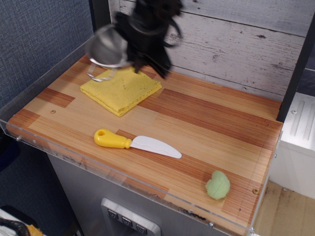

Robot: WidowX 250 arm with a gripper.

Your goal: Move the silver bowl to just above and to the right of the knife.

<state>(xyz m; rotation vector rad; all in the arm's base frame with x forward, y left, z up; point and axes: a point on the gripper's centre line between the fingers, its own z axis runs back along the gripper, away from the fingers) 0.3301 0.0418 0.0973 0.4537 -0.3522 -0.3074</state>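
The pincer (132,55) grips the silver bowl (107,47), carried aloft at its left.

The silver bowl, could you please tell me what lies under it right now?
The silver bowl hangs in the air, held by the pincer. Below it lie the far corner of the yellow cloth and the wooden tabletop. The bowl hides part of that corner.

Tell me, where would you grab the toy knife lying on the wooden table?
Grip the knife by its chunky yellow handle, coming straight down from above. It lies flat on the table, so the sides of the handle are free to pinch, while the white blade is thin and would likely slip.
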